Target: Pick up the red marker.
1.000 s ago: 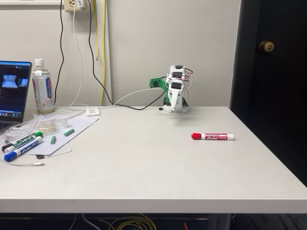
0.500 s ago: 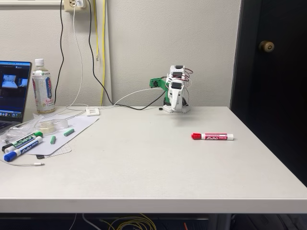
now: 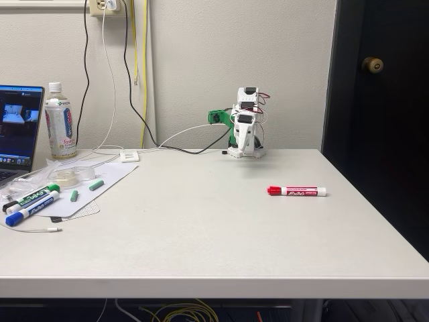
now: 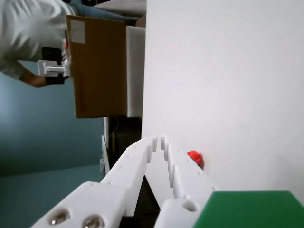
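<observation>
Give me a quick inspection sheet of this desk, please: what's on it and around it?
Surface: white table, mostly bare.
Job's things: red marker lying flat, right of centre in the fixed view, untouched.
Clutter: green marker, blue marker, bottle, laptop at left.
Hand: the hand nearly closed, empty, far from the red marker.
Cables: black and white cables down the wall.
Surroundings: dark door; a person's sleeve in the wrist view.

On the tabletop, a bottle stands just right of the laptop; green-capped and blue-capped markers lie below the laptop.
</observation>
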